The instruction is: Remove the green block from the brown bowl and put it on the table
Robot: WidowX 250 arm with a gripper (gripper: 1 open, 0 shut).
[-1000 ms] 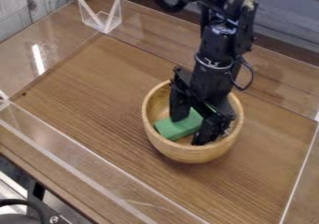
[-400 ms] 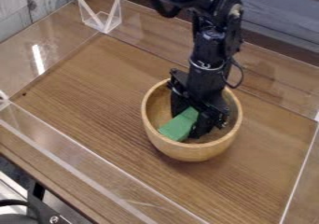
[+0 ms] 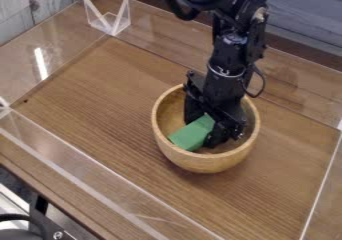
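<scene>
The brown bowl (image 3: pixel 178 156) stands on the table (image 3: pixel 107 94), right of centre. Inside it lies the green block (image 3: pixel 191 134), tilted against the bowl's left inner slope. My black gripper (image 3: pixel 213 125) points straight down into the bowl with its jaws spread wide. One finger stands just behind the block's upper end and the other finger (image 3: pixel 235 130) to the block's right. The fingertips are partly hidden by the bowl's rim and the block. Nothing shows the block as clamped.
Low clear acrylic walls (image 3: pixel 54 149) edge the tabletop on the left, front and right. A clear triangular stand (image 3: pixel 107 18) sits at the back left corner. Bare wood lies left of and behind the bowl.
The gripper has sunk a little deeper into the bowl. The block has shifted from lying flatter to leaning upward along the bowl's left slope.
</scene>
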